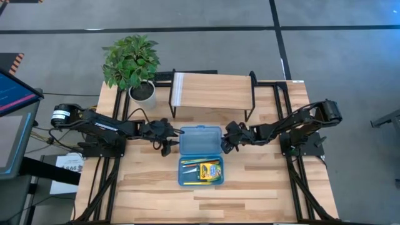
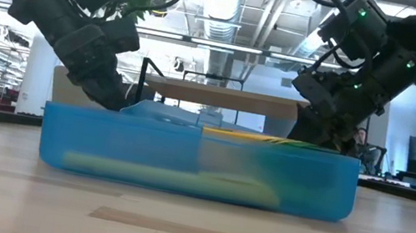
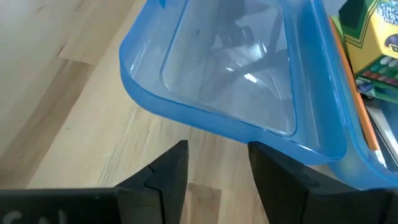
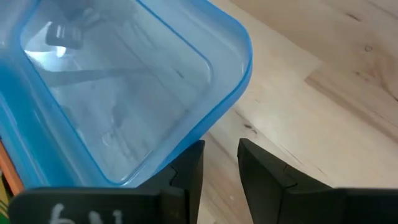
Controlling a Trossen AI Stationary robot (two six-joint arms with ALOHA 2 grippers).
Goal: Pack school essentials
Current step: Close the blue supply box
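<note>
The blue translucent case (image 1: 200, 155) lies open at the table's middle, its lid (image 1: 200, 139) on the far side. The base (image 1: 186, 180) holds the yellow-green crayon box (image 1: 212, 170) and some pencils (image 1: 195, 167). The scissors show beside the crayon box; the sticky notes and eraser do not show. My left gripper (image 1: 167, 145) is open at the lid's left edge, its fingers (image 3: 168, 174) just short of the rim (image 3: 205, 118). My right gripper (image 1: 226, 142) is open at the lid's right edge, by a rounded corner (image 4: 239, 56). In the low view the lid (image 2: 166, 114) slants up slightly. My left gripper comes slanting down from the table's left, and its fingertip (image 3: 264, 155) reaches the lid's left rim (image 3: 286, 146); I cannot tell whether it touches. My right gripper comes slanting down from the right, one fingertip (image 4: 193, 155) at the lid's right rim (image 4: 180, 140); whether it touches, I cannot tell.
A potted plant (image 1: 132, 62) stands at the far left corner. A low wooden shelf on black legs (image 1: 212, 92) sits just behind the case. Bare wooden tabletop (image 1: 262, 194) stretches along the near side and beside the case.
</note>
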